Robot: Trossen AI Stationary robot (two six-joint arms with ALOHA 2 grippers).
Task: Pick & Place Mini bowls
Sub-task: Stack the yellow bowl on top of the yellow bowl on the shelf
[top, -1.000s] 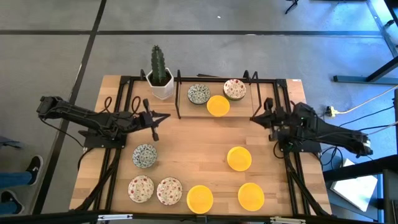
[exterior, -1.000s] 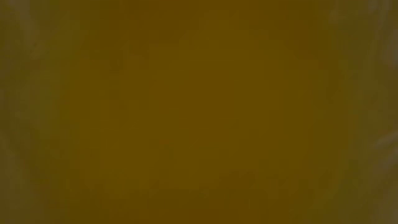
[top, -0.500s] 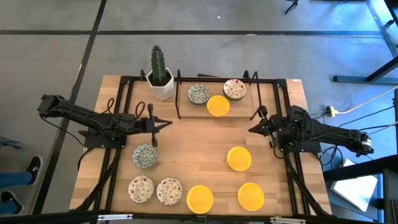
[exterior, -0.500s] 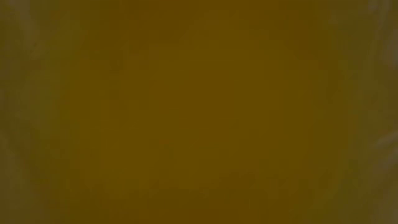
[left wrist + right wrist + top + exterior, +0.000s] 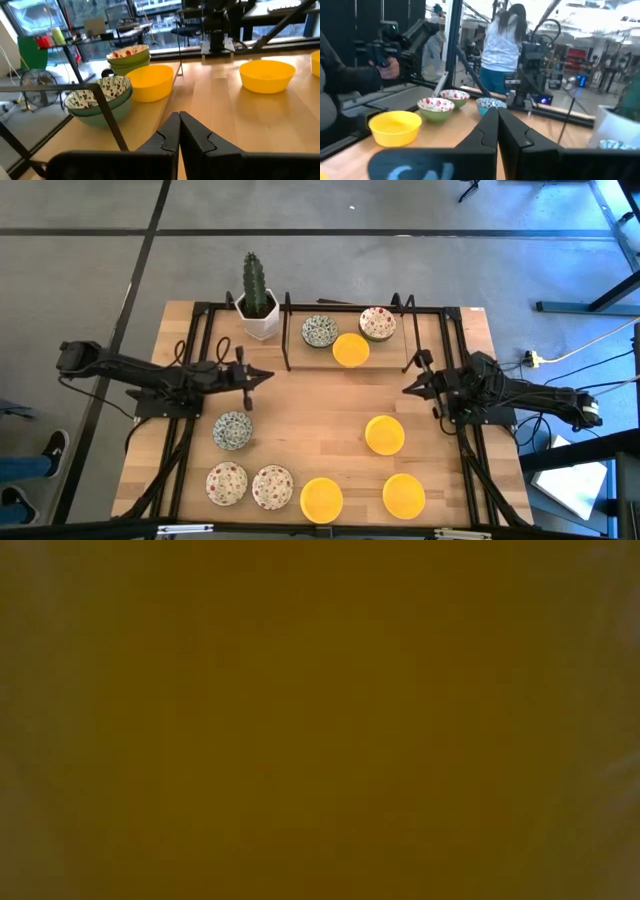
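Observation:
Mini bowls stand inside a black frame at the far middle: a stack of blue-green patterned ones [image 5: 320, 331], a yellow one [image 5: 351, 349] and a stack of red-speckled ones [image 5: 378, 323]. On the near half stand a blue-green bowl [image 5: 232, 430], two speckled bowls [image 5: 226, 483] [image 5: 272, 487] and three yellow ones [image 5: 321, 499] [image 5: 403, 495] [image 5: 384, 435]. My left gripper [image 5: 266, 374] [image 5: 179, 131] is shut and empty at the left, pointing level toward the table's middle. My right gripper [image 5: 406, 388] [image 5: 496, 125] is shut and empty at the right, facing it.
A white pot with a cactus [image 5: 259, 305] stands at the far left corner, beside the black frame [image 5: 288, 340]. Black rails [image 5: 185, 430] run along both table sides. The low view is covered by a plain yellow-brown blur. A person [image 5: 502, 40] stands beyond the table.
My left arm has sunk, and its shut gripper has slid a little toward the near edge. My right gripper has swung a little toward the near edge and tipped. Both stay shut. No bowl has moved.

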